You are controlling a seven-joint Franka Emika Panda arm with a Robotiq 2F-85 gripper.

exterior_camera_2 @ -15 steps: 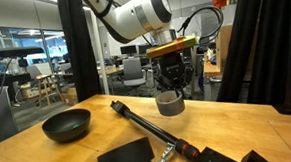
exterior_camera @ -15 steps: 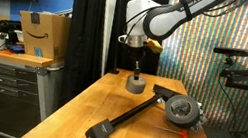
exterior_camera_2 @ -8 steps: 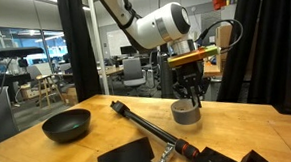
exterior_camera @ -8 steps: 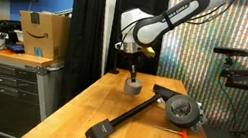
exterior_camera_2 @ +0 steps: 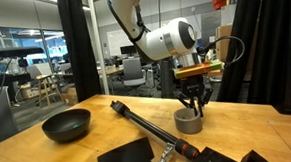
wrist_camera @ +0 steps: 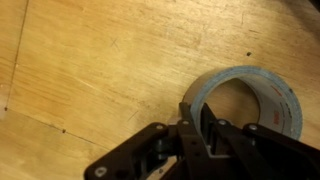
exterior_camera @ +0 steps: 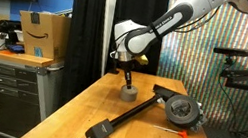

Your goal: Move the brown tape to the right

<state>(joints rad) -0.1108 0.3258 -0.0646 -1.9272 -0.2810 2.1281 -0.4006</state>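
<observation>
The brown tape (exterior_camera: 128, 93) is a small grey-brown roll with a hollow centre. It is low at the wooden table's surface in both exterior views (exterior_camera_2: 188, 122). My gripper (exterior_camera: 128, 81) comes down from above, shut on the roll's wall, also seen in an exterior view (exterior_camera_2: 191, 108). In the wrist view one finger of my gripper (wrist_camera: 196, 122) is inside the ring and one outside, pinching the near wall of the tape (wrist_camera: 284, 103). Whether the roll rests on the wood or hangs just above it I cannot tell.
A long black clamp bar (exterior_camera: 129, 111) lies diagonally across the table (exterior_camera: 77, 107), also in an exterior view (exterior_camera_2: 143, 122). A grey-black round device (exterior_camera: 182, 110) sits beside it. A black bowl (exterior_camera_2: 66, 123) stands apart. A cardboard box (exterior_camera: 44, 33) is on a side counter.
My gripper has carried the tape sideways along the table's far part and lowered it towards the wood. The grip on the roll has stayed shut.
</observation>
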